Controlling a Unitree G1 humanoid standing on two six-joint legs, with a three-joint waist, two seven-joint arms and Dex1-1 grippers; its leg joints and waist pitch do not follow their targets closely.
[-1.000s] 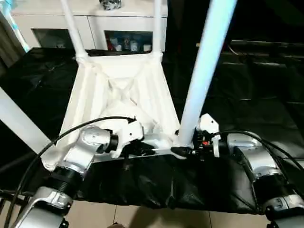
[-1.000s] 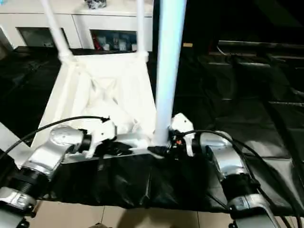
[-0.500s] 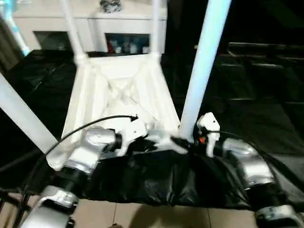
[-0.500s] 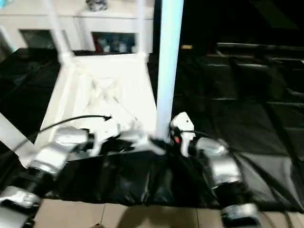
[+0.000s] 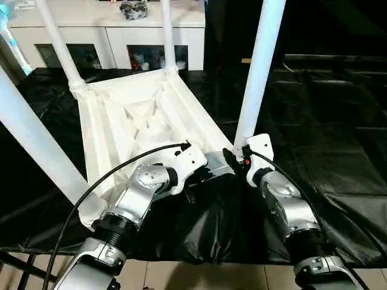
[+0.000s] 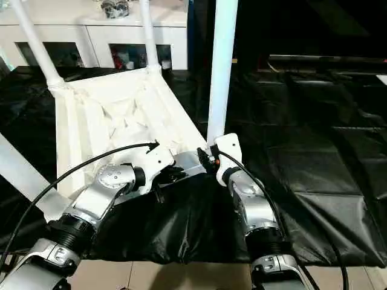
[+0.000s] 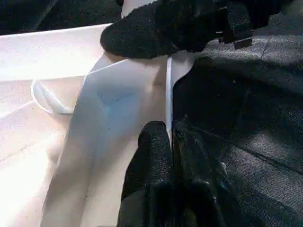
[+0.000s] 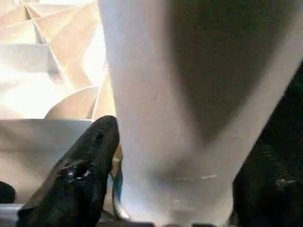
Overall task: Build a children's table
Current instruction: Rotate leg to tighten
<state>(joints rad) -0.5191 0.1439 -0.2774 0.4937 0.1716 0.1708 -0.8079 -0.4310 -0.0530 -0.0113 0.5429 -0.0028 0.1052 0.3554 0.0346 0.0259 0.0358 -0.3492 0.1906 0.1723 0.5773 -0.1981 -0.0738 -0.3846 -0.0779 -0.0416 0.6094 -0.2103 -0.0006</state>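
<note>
Black sheet (image 5: 314,121) covers bench; white cabinet (image 5: 115,36) at far wall. Tabletop (image 5: 130,130) lies upside down on sheet, ribbed underside up, four legs standing in corner sockets. Left hand (image 7: 171,137) at near edge of tabletop, fingers pinched on thin rim (image 7: 168,90). Right hand (image 5: 233,158) at near-right corner, fingers spread around base of near-right leg (image 5: 257,72), one finger (image 8: 83,165) touching it.
</note>
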